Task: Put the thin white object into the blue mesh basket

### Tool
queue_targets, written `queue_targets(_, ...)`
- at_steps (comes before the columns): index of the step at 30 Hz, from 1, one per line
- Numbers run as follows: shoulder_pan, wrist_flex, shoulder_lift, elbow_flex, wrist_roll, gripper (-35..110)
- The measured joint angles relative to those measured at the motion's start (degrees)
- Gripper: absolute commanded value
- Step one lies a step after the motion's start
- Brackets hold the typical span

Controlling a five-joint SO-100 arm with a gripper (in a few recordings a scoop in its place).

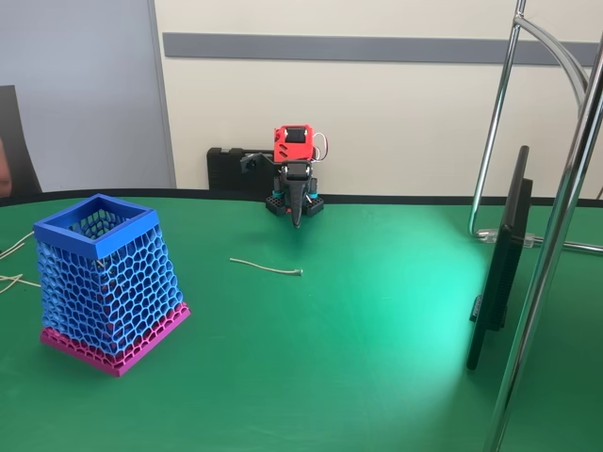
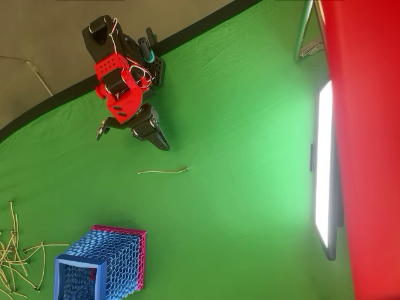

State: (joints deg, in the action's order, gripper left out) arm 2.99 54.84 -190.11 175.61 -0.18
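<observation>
The thin white object [image 1: 266,267] lies flat on the green table, a short wavy string with a small knob at its right end; from overhead the thin white object [image 2: 164,170] rests just below the arm. The blue mesh basket [image 1: 105,282] stands upright at the left, blue rim on top and magenta band at its base; in the overhead view the blue mesh basket [image 2: 103,264] sits at the bottom left. My gripper [image 1: 297,218] hangs folded at the arm's base at the table's far edge, fingers pointing down and together, holding nothing. Overhead, the gripper [image 2: 164,146] tip is a short way above the string.
A dark flat screen [image 1: 499,264] stands on edge at the right, beside chrome stand tubes [image 1: 556,235]. Several pale beige cords [image 2: 15,256] lie heaped at the left table edge near the basket. Green table [image 1: 358,358] spreads open between string, basket and screen.
</observation>
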Motion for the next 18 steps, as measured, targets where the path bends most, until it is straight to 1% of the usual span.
queue_targets(18, 0.53, 0.00, 0.00, 0.00, -0.88, 1)
